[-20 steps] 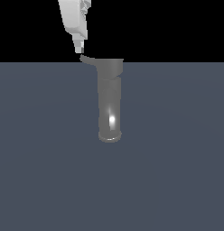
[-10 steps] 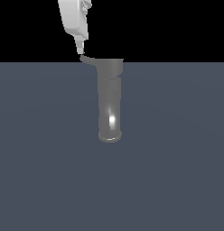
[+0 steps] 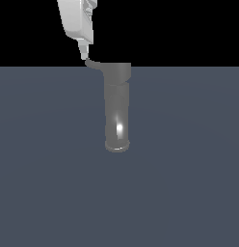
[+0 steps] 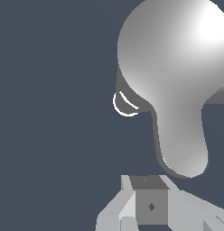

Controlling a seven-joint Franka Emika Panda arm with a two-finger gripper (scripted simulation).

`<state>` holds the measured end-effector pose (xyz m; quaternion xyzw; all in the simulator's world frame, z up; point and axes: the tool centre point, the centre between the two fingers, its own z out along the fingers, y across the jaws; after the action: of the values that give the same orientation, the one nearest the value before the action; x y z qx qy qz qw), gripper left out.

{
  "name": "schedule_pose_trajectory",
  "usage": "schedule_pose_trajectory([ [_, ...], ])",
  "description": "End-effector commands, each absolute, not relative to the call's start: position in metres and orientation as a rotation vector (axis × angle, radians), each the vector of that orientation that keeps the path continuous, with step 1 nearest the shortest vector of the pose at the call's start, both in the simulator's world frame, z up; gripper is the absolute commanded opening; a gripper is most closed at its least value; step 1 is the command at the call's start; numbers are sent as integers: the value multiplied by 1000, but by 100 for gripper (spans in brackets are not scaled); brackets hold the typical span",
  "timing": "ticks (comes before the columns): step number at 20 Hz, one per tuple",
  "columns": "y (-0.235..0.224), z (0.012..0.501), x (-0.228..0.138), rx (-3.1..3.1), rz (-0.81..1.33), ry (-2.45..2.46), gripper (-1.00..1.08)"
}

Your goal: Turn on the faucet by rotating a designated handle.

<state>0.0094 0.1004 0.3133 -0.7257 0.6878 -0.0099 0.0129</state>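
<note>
The faucet (image 3: 116, 111) is a tall glossy grey cylinder that stands upright on the dark floor. Its wider top section shows as a round shape in the wrist view (image 4: 177, 54). The handle (image 3: 95, 63) is a short curved lever that sticks out of the top section toward the exterior view's left. It also shows in the wrist view (image 4: 184, 144). My white gripper (image 3: 83, 52) hangs just above the handle's upturned tip, close to or touching it. In the wrist view the gripper (image 4: 151, 205) has its fingers together, with nothing between them.
The flat dark grey-blue floor (image 3: 189, 193) spreads all around the faucet. The faucet's base ring (image 4: 125, 106) shows as a bright arc in the wrist view. No other objects are in view.
My gripper has shifted only slightly above the handle tip. The handle and the top section have turned very slightly; the faucet's body looks unchanged.
</note>
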Motion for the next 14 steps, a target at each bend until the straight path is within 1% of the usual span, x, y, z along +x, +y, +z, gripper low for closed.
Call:
schedule_pose_trajectory([
  [1, 96, 306, -2, -2264, -13, 2164, -100],
  [7, 94, 299, -22, -2259, -2, 2182, -100],
  [8, 94, 299, -22, -2259, -2, 2182, -100],
  [9, 100, 314, -12, -2248, -39, 2152, -100],
  [14, 91, 310, -26, -2250, -31, 2159, -100],
])
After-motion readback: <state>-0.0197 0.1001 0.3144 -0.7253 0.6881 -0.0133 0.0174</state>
